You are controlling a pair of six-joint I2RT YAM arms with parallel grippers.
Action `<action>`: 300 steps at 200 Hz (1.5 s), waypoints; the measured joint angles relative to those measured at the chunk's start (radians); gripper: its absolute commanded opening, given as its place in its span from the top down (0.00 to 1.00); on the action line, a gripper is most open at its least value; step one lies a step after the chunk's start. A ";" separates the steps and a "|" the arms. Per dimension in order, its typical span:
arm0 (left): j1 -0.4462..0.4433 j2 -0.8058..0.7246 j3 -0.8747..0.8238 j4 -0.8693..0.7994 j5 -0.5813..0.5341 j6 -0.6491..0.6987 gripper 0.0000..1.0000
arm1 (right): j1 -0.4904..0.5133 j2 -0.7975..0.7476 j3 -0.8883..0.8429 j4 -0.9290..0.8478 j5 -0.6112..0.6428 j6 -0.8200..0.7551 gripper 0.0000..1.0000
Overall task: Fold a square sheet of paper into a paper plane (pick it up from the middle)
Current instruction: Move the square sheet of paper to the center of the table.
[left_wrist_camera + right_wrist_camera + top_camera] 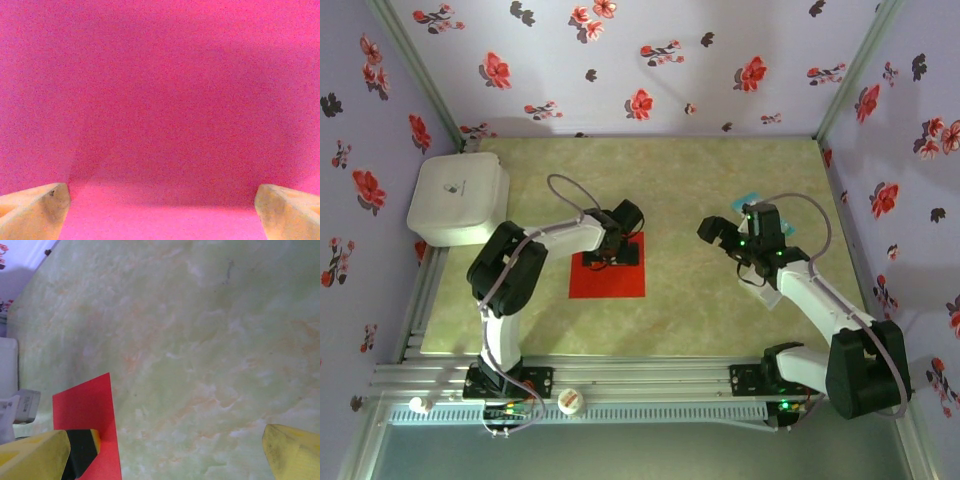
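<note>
Hovering left gripper (607, 252): is hanging low over the far half of the square sheet of paper (610, 275), jaws spread wide and gripping nothing; whether it is touching the paper cannot be told.
Square sheet of paper: is lying flat and unfolded on the table (720, 320), near its middle.
Right gripper (725, 238): is hanging over bare table, well to the right of the sheet, jaws wide apart and empty.
Light-blue packet (748, 200): is lying just behind the right gripper.
</note>
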 measured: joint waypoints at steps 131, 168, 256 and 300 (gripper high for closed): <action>0.002 -0.139 0.004 -0.042 -0.096 -0.042 0.00 | 0.000 0.000 0.000 -0.030 -0.032 -0.003 0.01; 0.010 -0.141 -0.012 -0.030 -0.074 -0.045 0.00 | 0.000 0.008 0.000 -0.029 -0.066 -0.004 0.01; 0.016 -0.135 -0.031 0.002 -0.034 -0.068 0.00 | 0.000 0.034 0.000 -0.029 -0.086 -0.002 0.01; 0.016 -0.076 0.010 -0.023 0.003 -0.076 0.03 | 0.000 0.061 0.009 -0.032 -0.086 0.000 0.01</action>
